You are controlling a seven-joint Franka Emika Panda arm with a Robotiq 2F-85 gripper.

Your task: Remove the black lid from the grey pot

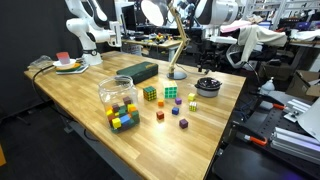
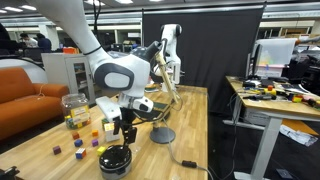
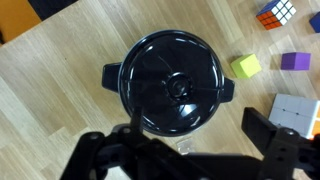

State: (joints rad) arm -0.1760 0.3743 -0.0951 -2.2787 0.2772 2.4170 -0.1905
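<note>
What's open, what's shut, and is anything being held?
black lid: sitting on the grey pot, not lifted.
grey pot: upright, covered.
tool: open, holding nothing, above the lid.
clear jar: upright, cubes inside; can't tell if it has a top.

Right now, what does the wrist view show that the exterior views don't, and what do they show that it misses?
Only the wrist view: the black lid from straight above, showing its centre knob and two side handles. Only the exterior views: the clear jar, the desk lamp and the dark box. Shared: the lid sitting on the grey pot, loose cubes, the wooden table.
</note>
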